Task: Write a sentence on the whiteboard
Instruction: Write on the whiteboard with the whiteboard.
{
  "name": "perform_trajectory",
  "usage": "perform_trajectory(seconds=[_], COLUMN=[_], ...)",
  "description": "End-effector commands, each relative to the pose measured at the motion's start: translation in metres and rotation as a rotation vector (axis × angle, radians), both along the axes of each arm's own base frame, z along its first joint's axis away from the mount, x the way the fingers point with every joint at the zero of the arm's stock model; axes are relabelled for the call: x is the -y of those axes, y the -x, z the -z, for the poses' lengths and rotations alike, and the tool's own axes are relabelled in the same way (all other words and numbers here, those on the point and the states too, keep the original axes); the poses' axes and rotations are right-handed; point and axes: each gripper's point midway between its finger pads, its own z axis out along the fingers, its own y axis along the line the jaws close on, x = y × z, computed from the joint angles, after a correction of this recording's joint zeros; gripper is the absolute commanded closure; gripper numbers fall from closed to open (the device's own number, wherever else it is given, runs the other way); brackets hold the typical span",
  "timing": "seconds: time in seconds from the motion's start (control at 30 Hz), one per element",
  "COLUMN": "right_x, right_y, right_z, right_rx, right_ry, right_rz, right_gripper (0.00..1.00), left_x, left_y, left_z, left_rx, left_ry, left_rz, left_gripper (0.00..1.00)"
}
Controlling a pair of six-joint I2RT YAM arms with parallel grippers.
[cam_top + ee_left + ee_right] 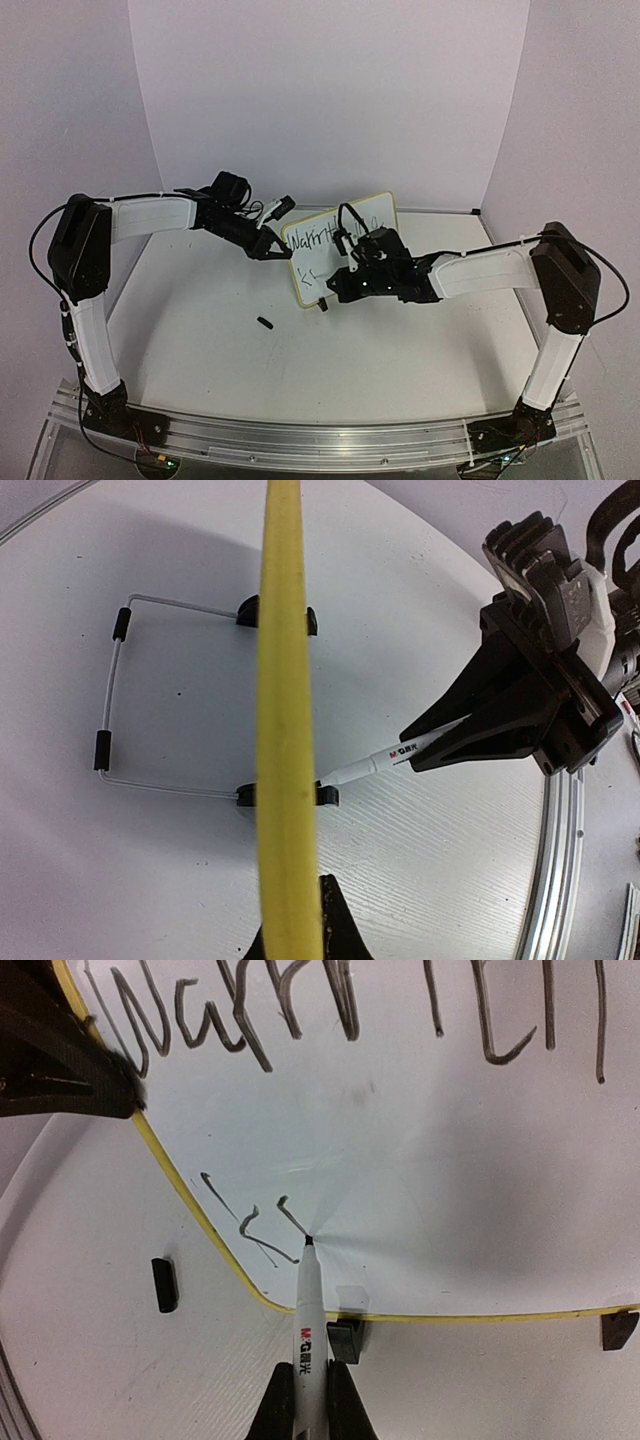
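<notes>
Whiteboard [313, 264] stands upright on the bench [400, 350], its left rim pinched tight between the left fingers [70, 1085]. The right fingers [275, 1410] are closed around a marker [310, 1345], whose tip touches the board low on its left, under the first line of the sentence [345, 1005]. A small black piece [165, 1285] lies nearby.

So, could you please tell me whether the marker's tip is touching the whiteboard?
Touching. The right wrist view shows the tip of the marker pressed against the whiteboard, with no gap between them.

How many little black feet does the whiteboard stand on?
2. One foot is under the whiteboard beside the pen; the other foot is farther along the bottom rim, at the right wrist view's right edge. None seem hidden.
</notes>
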Motion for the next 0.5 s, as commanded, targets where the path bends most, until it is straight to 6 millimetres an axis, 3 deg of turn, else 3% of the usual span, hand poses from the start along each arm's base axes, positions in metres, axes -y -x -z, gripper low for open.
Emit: perform_trajectory(seconds=[0.0,0.13,0.3,0.47], right_x=[0.005,0.004,0.001,-0.002], right_y=[-0.004,-0.002,0.006,0.002], right_z=[0.006,-0.005,-0.032,-0.057], right_rx=[-0.005,0.010,0.049,0.091], right_ry=[0.011,-0.003,-0.045,-0.078], right_rz=[0.029,0.011,-0.043,-0.041], right_gripper=[1.00,1.00,1.00,1.00], left_x=[-0.001,-0.001,-0.001,-0.001], left_y=[0.034,0.034,0.034,0.034], left_z=[0.051,0.051,0.050,0.051], left_rx=[-0.153,-0.152,-0.151,-0.151], left_ry=[-0.135,-0.136,-0.133,-0.134], left_rz=[0.037,0.036,0.037,0.039], left_gripper=[1.00,1.00,1.00,1.00])
